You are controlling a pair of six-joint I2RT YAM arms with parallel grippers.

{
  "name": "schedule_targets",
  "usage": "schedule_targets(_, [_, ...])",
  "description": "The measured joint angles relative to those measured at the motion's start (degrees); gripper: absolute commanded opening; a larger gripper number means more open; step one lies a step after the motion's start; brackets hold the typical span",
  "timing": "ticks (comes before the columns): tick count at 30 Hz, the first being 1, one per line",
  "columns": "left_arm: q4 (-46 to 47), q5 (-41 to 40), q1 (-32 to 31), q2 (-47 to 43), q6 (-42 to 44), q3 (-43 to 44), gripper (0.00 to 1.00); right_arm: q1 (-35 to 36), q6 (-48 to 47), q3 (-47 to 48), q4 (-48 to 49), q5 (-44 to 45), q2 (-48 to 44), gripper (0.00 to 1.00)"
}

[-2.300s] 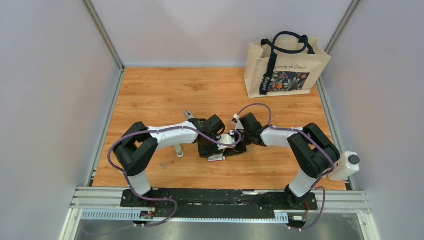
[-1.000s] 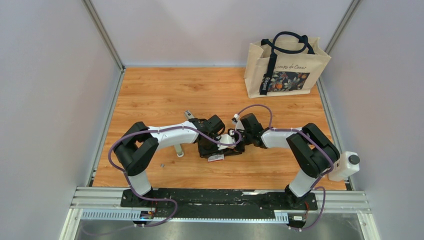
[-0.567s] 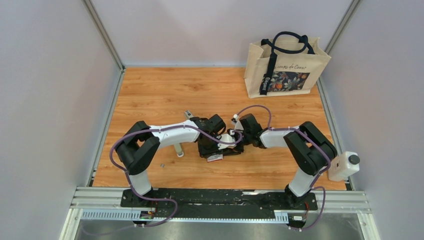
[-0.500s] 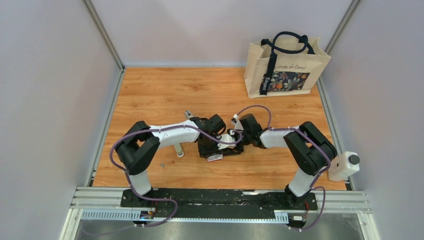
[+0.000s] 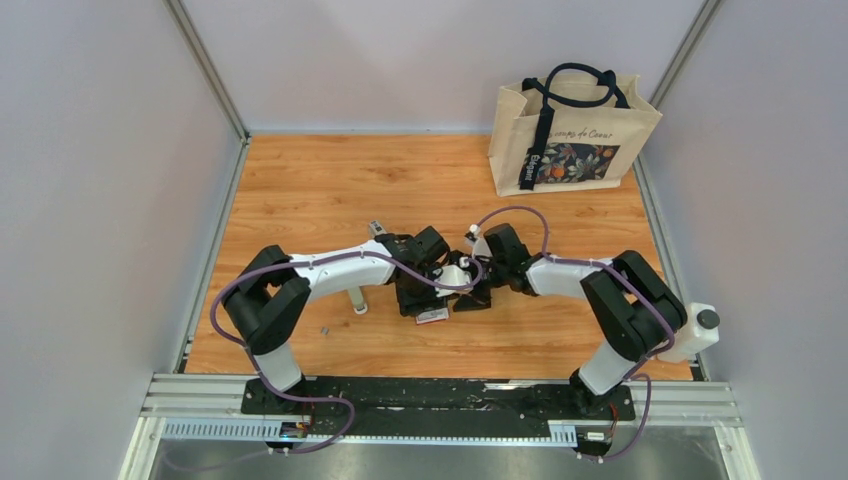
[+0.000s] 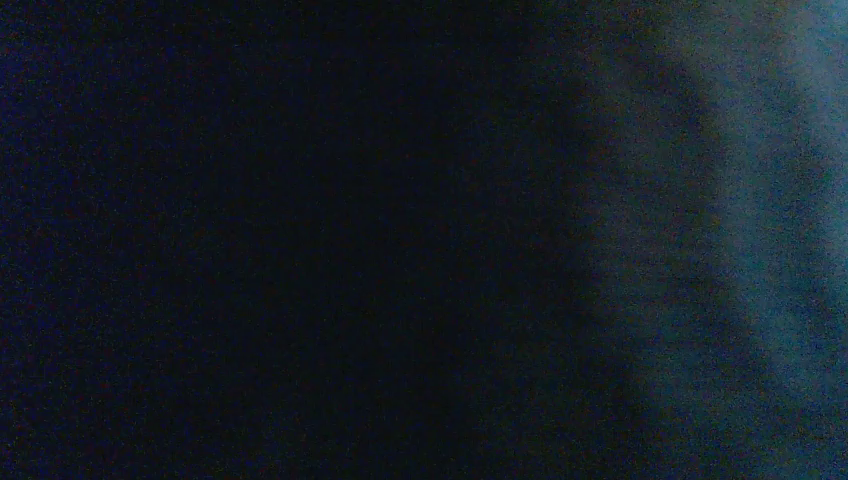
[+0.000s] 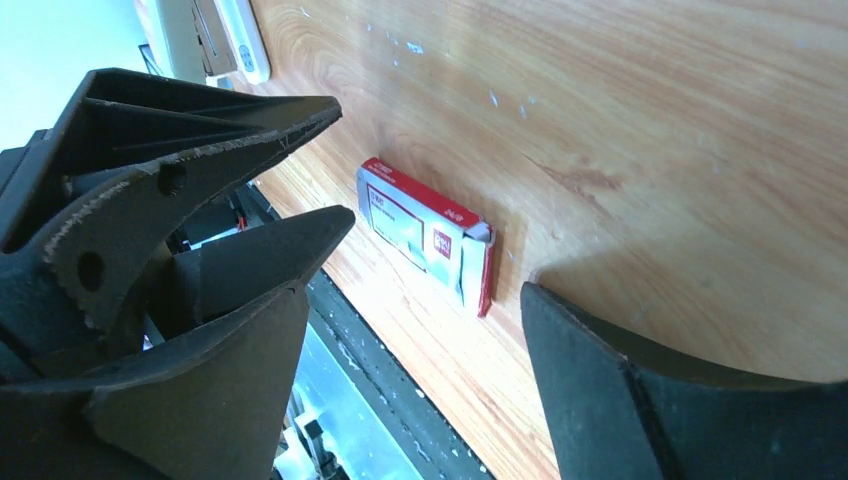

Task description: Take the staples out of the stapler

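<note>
Stapler [image 5: 450, 298] location. Tech 1 asks: where is the small, slim, dark grey-black stapler?

Tech 2: Left of the centre of the orange-brown wooden table [image 5: 330, 180], where both arms converge, behind and left of the flat red-and-white cardboard box [image 7: 430, 240]. Its dark body is hidden under the left arm in the overhead view, with only its silvery end showing.

Tech 1: Gripper states?

Tech 2: Right gripper [image 7: 415, 295]: jaws spread wide with nothing between them; only the box and bare wood show beyond. Left gripper [image 5: 422, 298]: cannot tell. Its wrist view is black, and the overhead view hides the jaws.

Tech 1: Step in hand?

Tech 2: Judged as step 1, gaining access to the magazine. No silvery staples can be identified on the table. 1 grey speck [image 5: 324, 328] near the left arm is too small to name.

Tech 1: Next move?

Tech 2: Probably both grippers draw apart, away from the table's centre.

Tech 1: Long axis and heading?

Tech 2: Apparently back-left to front-right, left of the 2 grippers. Which end leads cannot be read.
</note>
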Motion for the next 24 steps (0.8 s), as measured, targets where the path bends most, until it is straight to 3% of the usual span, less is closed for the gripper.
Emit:
schedule_targets(1, [0.17,-0.57,0.02,-0.39,-0.09,-0.35,0.65,-0.35,-0.31,0.0,-1.05,0.26,-0.87,0.96])
schedule_targets(8, [-2.89,0.37,2.14,-4.26,-0.46,1.01,0.68,-3.15,-3.15,0.04,-8.72,2.95,-5.99,0.98])
schedule_targets(12, [-8.72,3.52,8.68,-8.5,-1.53,7.45,0.73,-5.64,-5.4,0.15,-14.34,5.66,-10.86,1.0])
schedule_targets(19, [-13.16,8.79,20.92,-25.73,-5.4,15.13,0.79,-6.25,-8.85,7.28,-25.97,14.91,-19.41,1.0])
schedule_targets(24, [-15.02,7.85,20.79,-37.86,-6.71,12.09,0.85,-6.19,-10.36,15.15,-29.49,18.8,-25.03,1.0])
